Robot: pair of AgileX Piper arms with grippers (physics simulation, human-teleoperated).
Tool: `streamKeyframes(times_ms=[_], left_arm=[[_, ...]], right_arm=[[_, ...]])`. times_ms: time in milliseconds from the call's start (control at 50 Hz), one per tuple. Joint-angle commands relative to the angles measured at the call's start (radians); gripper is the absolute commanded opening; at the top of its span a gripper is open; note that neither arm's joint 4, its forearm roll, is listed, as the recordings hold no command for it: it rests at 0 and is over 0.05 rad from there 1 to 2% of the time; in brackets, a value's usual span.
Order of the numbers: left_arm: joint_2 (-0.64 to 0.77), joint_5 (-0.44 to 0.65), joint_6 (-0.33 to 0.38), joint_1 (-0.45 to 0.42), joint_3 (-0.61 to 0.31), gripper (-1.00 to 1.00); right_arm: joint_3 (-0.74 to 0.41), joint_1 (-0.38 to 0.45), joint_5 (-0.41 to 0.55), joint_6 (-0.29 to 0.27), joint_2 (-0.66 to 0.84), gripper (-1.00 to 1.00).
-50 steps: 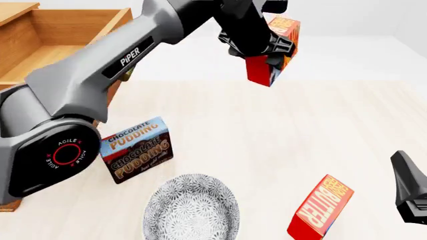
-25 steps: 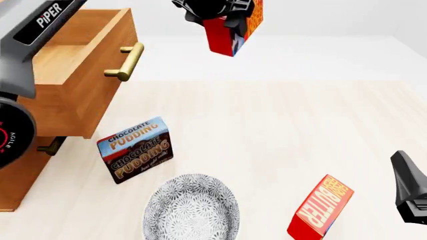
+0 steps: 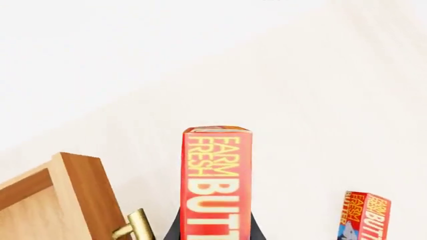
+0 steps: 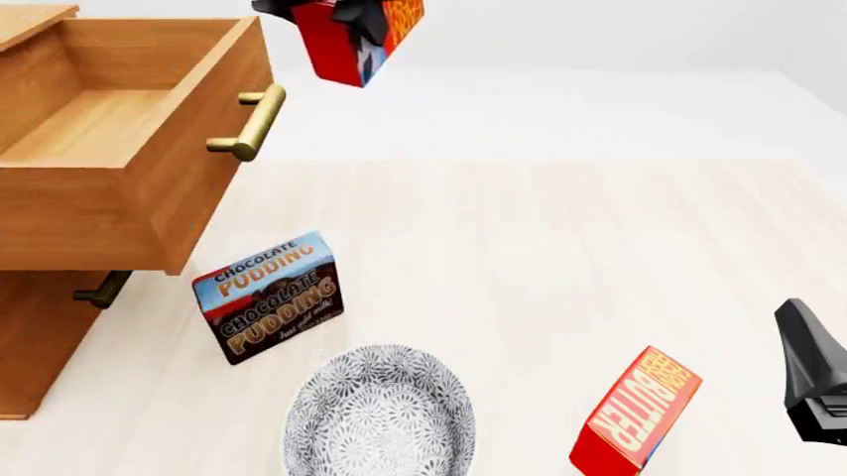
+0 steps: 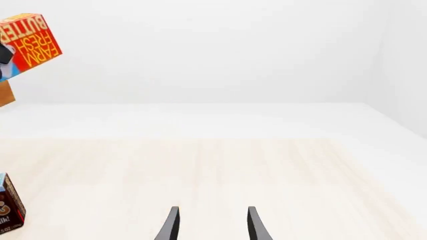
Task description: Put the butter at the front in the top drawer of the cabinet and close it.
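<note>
The butter (image 4: 347, 45), a red carton with an orange face and a blue patch, hangs in the air at the top of the front view, above and just right of the top drawer's brass handle (image 4: 252, 124). My left gripper (image 4: 347, 15) is shut on it, mostly cut off by the frame edge. In the left wrist view the butter (image 3: 217, 185) stands between my dark fingers (image 3: 175, 231). The top drawer (image 4: 119, 149) of the cabinet (image 4: 34, 347) is pulled out and empty. My right gripper (image 5: 212, 225) is open and empty, low at the front right.
A chocolate pudding box (image 4: 269, 296) stands in front of the cabinet. A patterned bowl (image 4: 381, 412) sits at the front middle. A second red-orange butter carton (image 4: 636, 412) leans at the front right, near my right arm (image 4: 810, 382). The lower drawer's handle (image 4: 99, 290) shows under the open drawer.
My left arm has swung left and up with the butter, from the top middle to beside the open drawer. The arm no longer covers the cabinet. The right arm has not moved.
</note>
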Motion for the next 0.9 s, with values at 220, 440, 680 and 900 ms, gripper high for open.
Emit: streamKeyframes(times_ms=[220,440,680,900], left_arm=[[-0.165,0.000,0.061,0.142,0.129,-1.00],[-0.247,0.000,0.086,0.223,0.195,-1.00],[-0.322,0.000,0.058,0.261,0.259,-1.00],[-0.423,0.000,-0.003,0.272,0.344,-1.00]], right_arm=[[0.001,0.000,-0.002,-0.001,0.000,1.00],[0.001,0.000,-0.001,-0.001,0.000,1.00],[0.001,0.000,-0.001,-0.001,0.000,1.00],[0.001,0.000,-0.001,-0.001,0.000,1.00]])
